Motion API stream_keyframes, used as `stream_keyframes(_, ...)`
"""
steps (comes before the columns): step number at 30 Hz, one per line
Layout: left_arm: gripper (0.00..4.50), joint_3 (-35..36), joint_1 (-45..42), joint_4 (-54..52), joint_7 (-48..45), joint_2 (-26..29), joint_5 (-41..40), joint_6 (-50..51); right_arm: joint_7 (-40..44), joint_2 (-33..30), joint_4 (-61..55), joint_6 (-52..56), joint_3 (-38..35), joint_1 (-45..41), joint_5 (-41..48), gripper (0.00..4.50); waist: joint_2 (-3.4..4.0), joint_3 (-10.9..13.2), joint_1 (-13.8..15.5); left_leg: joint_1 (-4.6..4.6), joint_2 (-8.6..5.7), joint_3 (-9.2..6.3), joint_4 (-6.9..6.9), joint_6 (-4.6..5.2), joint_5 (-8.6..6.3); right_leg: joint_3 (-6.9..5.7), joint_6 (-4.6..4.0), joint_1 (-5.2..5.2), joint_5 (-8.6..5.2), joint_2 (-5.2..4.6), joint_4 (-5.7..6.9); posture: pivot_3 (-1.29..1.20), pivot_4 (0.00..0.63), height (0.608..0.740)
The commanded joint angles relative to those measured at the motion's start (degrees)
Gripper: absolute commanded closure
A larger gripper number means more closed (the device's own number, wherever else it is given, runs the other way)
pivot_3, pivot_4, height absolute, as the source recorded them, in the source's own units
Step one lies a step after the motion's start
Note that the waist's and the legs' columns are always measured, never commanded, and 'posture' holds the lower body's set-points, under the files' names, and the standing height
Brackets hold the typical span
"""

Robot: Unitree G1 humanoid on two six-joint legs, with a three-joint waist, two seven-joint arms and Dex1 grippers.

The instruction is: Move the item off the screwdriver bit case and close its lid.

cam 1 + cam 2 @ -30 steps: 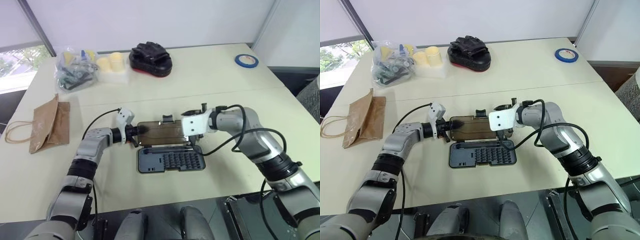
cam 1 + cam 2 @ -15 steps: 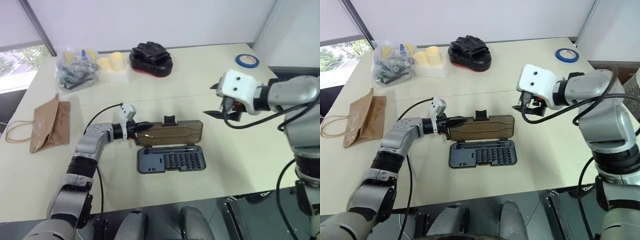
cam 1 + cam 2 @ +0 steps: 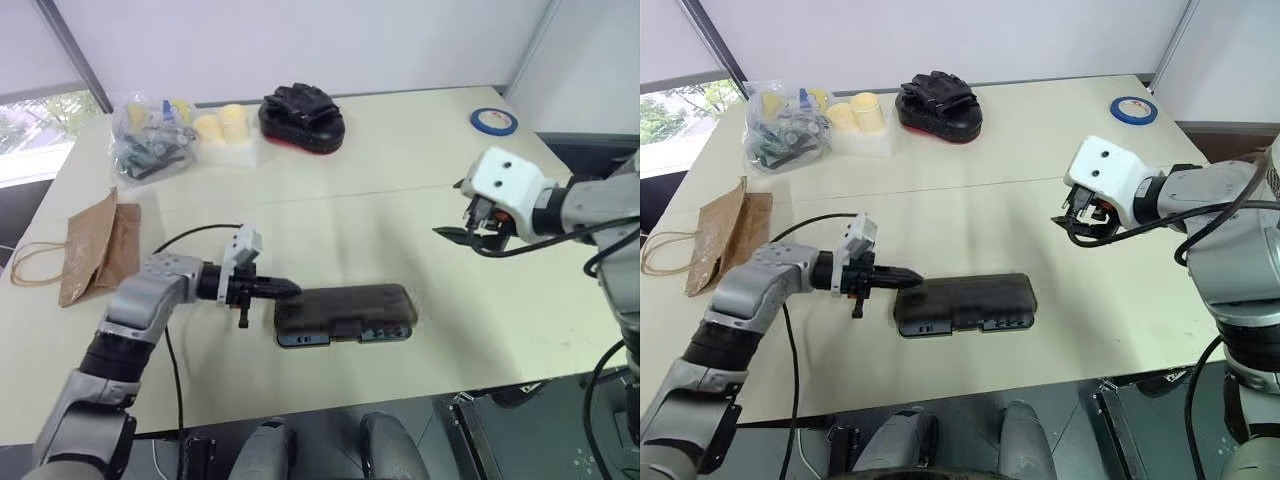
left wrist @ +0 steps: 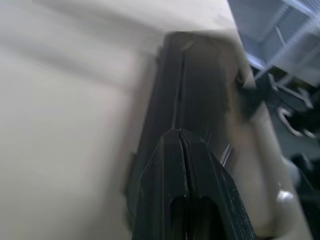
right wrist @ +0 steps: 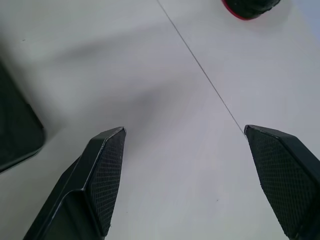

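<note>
The screwdriver bit case lies flat near the front edge of the cream table, with its smoky brown lid still swinging down over the base, not fully shut, so the rows of bits are hidden and only a strip of the blue-grey base shows along the front edge. The latch has not caught yet.

The left gripper points level toward the case's left end, its two black fingers pressed together on nothing. In the left wrist view the closed fingertips sit at the case's near end, but blur makes it hard to say whether they touch it.

The right gripper hangs above bare table well to the right of the case, jaws spread wide and empty; its wrist view shows the two ridged pads far apart over the tabletop, with a corner of the case cut off at the edge.

The brown paper bag lies flat at the table's left side, well clear of the case, with its loop handle trailing toward the edge. Behind it sit a clear plastic bag of small parts, a black padded mitt and, far right, a blue tape roll.
</note>
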Motion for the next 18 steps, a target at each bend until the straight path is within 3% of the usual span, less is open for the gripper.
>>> stream_keyframes(1, 4.5, -1.71, 0.79, -0.93, -1.73, 1.4, 1.37, -2.68, -2.97, 1.31, -1.72, 2.53, -2.96, -1.26, 2.86, 0.57, 0.0, 0.0, 0.04, 0.0, 0.0, 0.0, 0.0, 0.0, 0.0, 0.01, 0.0, 0.0, 0.0, 0.0, 0.0, 0.0, 0.15, 0.74)
stream_keyframes(10, 4.5, -0.41, -3.73, 3.2, 0.87, -1.42, 0.51, -2.42, -5.12, 7.71, -6.32, 13.3, -6.22, -0.15, 15.73, 0.57, 0.0, 0.0, 0.14, -0.01, 0.0, -0.04, 0.02, 0.01, 0.0, -0.01, 0.0, 0.01, 0.0, 0.0, 0.0, 0.0, 0.15, 0.74)
stream_keyframes(13, 4.5, -0.44, -5.95, 5.01, 1.27, -2.72, 0.3, -2.24, -4.67, 10.09, -8.64, 17.38, -7.48, 0.99, 21.67, 1.4, 0.0, 0.0, 0.06, -0.01, 0.0, -0.04, 0.02, 0.05, -0.03, -0.02, 0.0, 0.02, 0.0, 0.0, 0.0, 0.0, 0.15, 0.74)
stream_keyframes(18, 4.5, -0.87, -10.61, 10.0, 0.99, -5.04, 1.18, -3.5, -3.65, 12.94, -11.9, 21.0, -7.11, 4.68, 31.4, 3.93, -0.01, 0.0, 0.03, -0.01, -0.01, -0.03, 0.06, 0.06, -0.03, -0.03, 0.0, 0.02, 0.0, 0.0, 0.02, 0.0, 0.15, 0.74)
